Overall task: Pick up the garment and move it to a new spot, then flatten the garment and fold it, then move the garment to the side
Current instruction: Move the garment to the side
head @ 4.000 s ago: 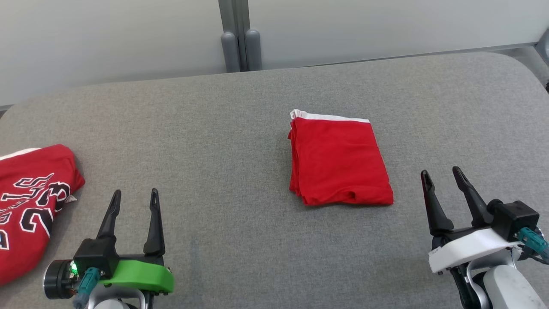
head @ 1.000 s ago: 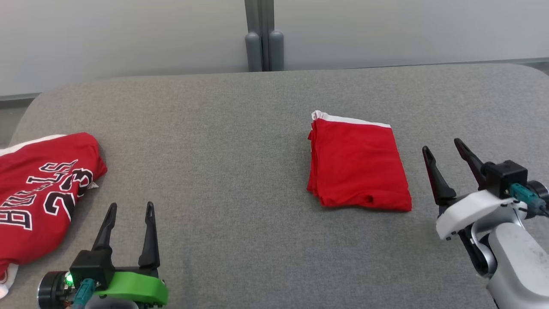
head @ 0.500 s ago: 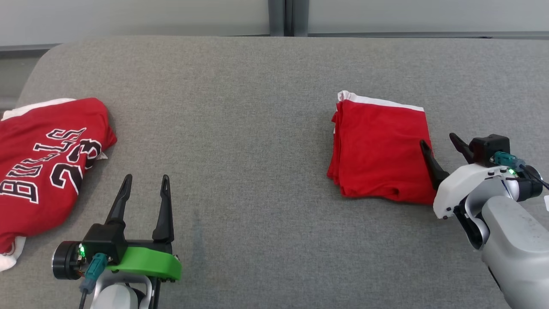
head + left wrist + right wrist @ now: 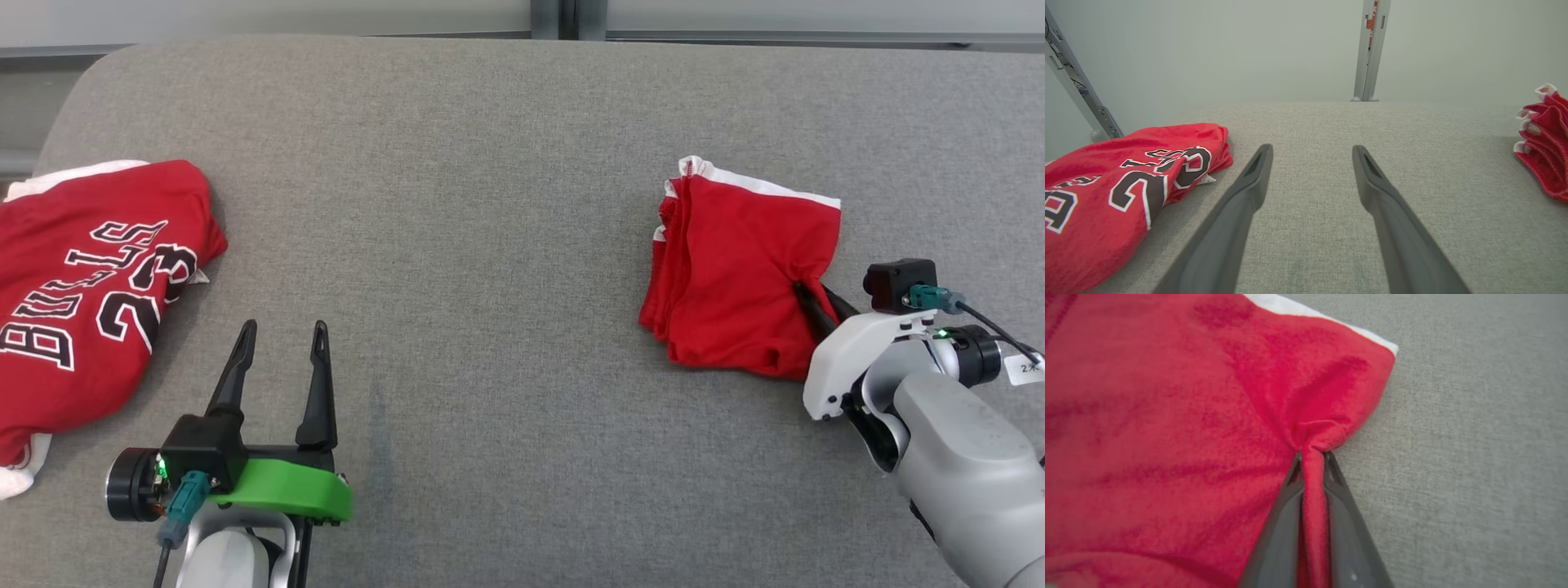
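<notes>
**Folded garment** (image 4: 735, 269), one. Plain red, with a white band along the far edge and stacked layers shown at its left side. The right edge is gathered into a pinched ridge. It is laid on the right part of the grey table (image 4: 490, 163).

**Right gripper** (image 4: 808, 287), one. Its fingers are closed narrowly on that ridge.

**Left gripper** (image 4: 284, 325), one. Its fingers are held wide apart with nothing between them, over the table's near left part.

**Printed red jersey** (image 4: 90, 286), one. It is crumpled at the table's left edge.

The garment (image 4: 735, 278) is soft matt cloth; the table (image 4: 490, 204), coarse woven fabric; fingers (image 4: 1237, 212) of the left gripper (image 4: 1311, 153), smooth matt plastic.
</notes>
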### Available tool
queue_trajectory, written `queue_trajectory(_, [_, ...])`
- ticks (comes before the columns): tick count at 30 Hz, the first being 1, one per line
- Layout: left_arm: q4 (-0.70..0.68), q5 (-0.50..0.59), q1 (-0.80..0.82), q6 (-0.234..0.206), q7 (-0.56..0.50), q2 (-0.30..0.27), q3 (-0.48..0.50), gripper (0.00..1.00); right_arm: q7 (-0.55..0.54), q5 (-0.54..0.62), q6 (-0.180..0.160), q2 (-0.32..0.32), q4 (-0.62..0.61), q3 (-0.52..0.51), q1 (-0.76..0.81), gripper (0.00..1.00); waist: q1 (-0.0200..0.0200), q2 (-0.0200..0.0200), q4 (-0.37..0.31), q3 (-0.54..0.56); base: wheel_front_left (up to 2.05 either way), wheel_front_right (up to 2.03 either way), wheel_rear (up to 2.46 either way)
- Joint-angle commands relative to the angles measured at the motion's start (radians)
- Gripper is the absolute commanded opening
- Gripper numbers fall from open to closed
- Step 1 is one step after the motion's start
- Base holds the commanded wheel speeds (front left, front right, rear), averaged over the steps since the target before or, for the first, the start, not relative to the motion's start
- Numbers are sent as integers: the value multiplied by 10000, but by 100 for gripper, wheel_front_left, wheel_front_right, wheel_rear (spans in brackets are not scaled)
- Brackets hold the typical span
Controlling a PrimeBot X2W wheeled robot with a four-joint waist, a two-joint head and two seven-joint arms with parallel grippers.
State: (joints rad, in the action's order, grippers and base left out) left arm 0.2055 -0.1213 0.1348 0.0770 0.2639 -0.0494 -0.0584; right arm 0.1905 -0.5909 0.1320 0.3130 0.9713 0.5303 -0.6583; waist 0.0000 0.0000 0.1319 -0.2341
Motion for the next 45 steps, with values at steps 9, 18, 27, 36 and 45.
queue_trajectory(9, [-206,-95,389,-96,3,-26,-61,100,-249,-161,-27,1170,-166,1306,-1294,0,0,0,-545,-730,0,0,0])
queue_trajectory(18, [-582,33,1346,-102,5,-26,-228,100,-655,-385,-26,3257,-894,2394,-3100,0,0,0,-1307,-2408,0,0,0])
queue_trajectory(27, [-888,404,2100,69,5,-54,-291,100,-750,-959,-24,5305,-1506,2769,-3988,0,0,0,-1862,-3525,0,0,0])
queue_trajectory(36, [-1377,717,2162,209,5,-184,-272,100,-673,-1625,-26,6475,-1562,2648,-4458,0,0,0,-2190,-3910,0,0,0])
queue_trajectory(45, [-1402,810,2160,279,3,-219,-287,100,-728,-1545,-24,6517,-1233,2753,-4879,0,0,0,-2244,-3902,0,0,0])
